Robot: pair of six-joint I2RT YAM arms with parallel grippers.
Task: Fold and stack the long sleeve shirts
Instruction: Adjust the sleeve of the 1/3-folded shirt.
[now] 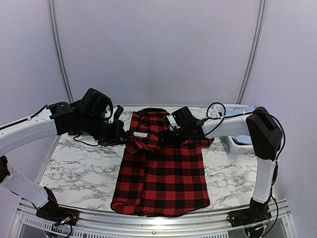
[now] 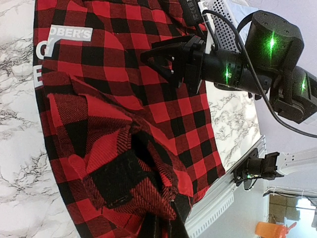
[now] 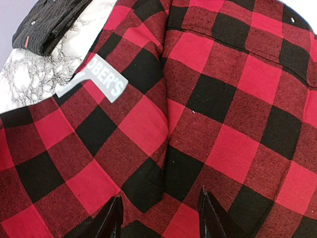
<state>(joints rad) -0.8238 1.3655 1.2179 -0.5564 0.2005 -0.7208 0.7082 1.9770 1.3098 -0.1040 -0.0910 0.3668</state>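
Tool on the right (image 1: 172, 130) hovers over the collar end of the plaid shirt (image 1: 161, 178), and its own wrist view shows its two fingertips (image 3: 113, 220) held apart just above the checked cloth, gripping nothing. The left tool (image 1: 122, 133) sits at the shirt's left shoulder, closed on a gathered sleeve (image 2: 124, 168). Its wrist view shows that cloth bunched and lifted toward the lens, with the fingers themselves buried in the folds. From overhead the plaid shirt lies flat and lengthwise on the marble table (image 1: 74, 163), its hem toward the arm bases. The wrist views show the white lettering (image 3: 99, 82) near the shirt's collar. Only the right wrist view shows the dark shirt (image 3: 49, 20), lying on the table beyond the lettering. A white basket (image 1: 235, 143) stands just right of the plaid shirt.
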